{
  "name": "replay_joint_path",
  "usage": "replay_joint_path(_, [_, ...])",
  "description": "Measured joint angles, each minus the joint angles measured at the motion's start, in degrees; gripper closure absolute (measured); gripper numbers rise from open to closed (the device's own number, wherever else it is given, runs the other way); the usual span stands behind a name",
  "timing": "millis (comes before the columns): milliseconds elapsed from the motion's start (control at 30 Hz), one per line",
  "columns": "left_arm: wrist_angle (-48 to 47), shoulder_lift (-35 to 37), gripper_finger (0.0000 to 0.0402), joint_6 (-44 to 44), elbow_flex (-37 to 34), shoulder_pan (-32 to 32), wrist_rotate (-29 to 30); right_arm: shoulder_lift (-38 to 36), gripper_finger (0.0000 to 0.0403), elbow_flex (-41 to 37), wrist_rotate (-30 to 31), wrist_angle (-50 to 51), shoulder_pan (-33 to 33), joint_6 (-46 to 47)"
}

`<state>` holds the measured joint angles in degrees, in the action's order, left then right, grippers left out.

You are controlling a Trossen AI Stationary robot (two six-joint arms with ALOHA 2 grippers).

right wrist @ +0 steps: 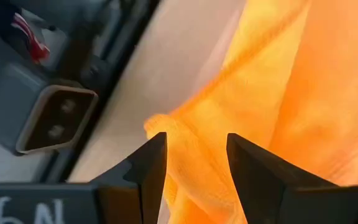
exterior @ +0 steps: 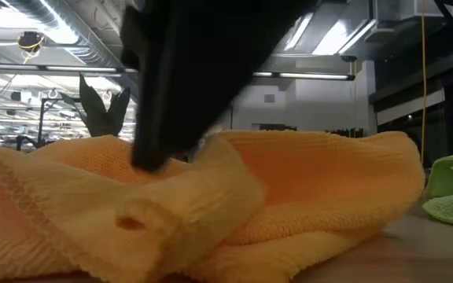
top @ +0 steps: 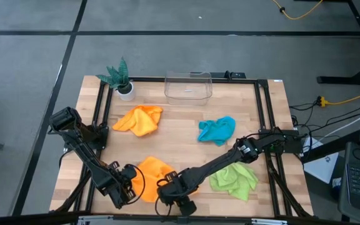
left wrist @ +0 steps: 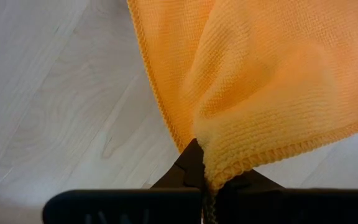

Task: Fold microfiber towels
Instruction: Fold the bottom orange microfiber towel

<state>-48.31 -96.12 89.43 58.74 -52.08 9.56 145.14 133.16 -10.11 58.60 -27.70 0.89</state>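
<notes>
An orange towel (top: 153, 175) lies crumpled on the table near its front edge; it fills the low view (exterior: 305, 181). My left gripper (top: 129, 189) is at the towel's left side and is shut on it. My right gripper (top: 170, 192) is at the towel's near right side, open, with its fingers on either side of a raised fold (right wrist: 194, 180). A second orange towel (top: 139, 119), a teal-blue towel (top: 217, 130) and a lime green towel (top: 233, 180) lie loose on the table. My left gripper pinches a hemmed edge of the orange towel (left wrist: 229, 163) between its two fingers, where the cloth bunches into a fold. The rest of the towel spreads away from the fingers over the table. My right gripper's fingers (right wrist: 148, 165) flank a fold of the towel; I cannot tell whether they touch it.
A green plant in a white pot (top: 120, 80) stands at the far left. A clear container (top: 188, 86) stands at the far middle. Black frame rails (top: 102, 119) run along the table's left and right sides. A dark connector (right wrist: 55, 118) shows close to my right gripper.
</notes>
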Motion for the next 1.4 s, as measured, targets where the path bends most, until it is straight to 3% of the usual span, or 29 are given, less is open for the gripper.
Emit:
replay_joint_path(167, [0.0, 0.0, 0.0402, 0.0, 0.0, -0.23, 0.02, 0.07, 0.0233, -1.44, -0.19, 0.34, -0.12, 0.2])
replay_joint_path(400, [0.0, 0.0, 0.0402, 0.0, 0.0, -0.26, 0.23, 0.07, 0.0233, -1.44, -6.04, 0.61, -1.44, 0.24])
replay_joint_path(700, [0.0, 0.0, 0.0402, 0.0, 0.0, -0.26, 0.24, 0.07, 0.0233, -1.44, -3.52, 0.74, -1.99, 0.28])
replay_joint_path(1133, [0.02, 0.0, 0.0402, 0.02, 0.0, -0.26, 0.24, 0.31, 0.0234, -4.59, -4.85, -0.71, -2.18, 0.3])
replay_joint_path(1233, [0.02, 0.0, 0.0402, 0.02, 0.0, -0.26, 0.24, 0.17, 0.0251, -4.57, -3.25, -0.78, -2.17, 0.16])
replay_joint_path(1400, [0.02, 0.0, 0.0402, 0.02, 0.0, -0.26, 0.24, 0.17, 0.0316, -2.57, -3.04, 0.61, -2.16, 0.15])
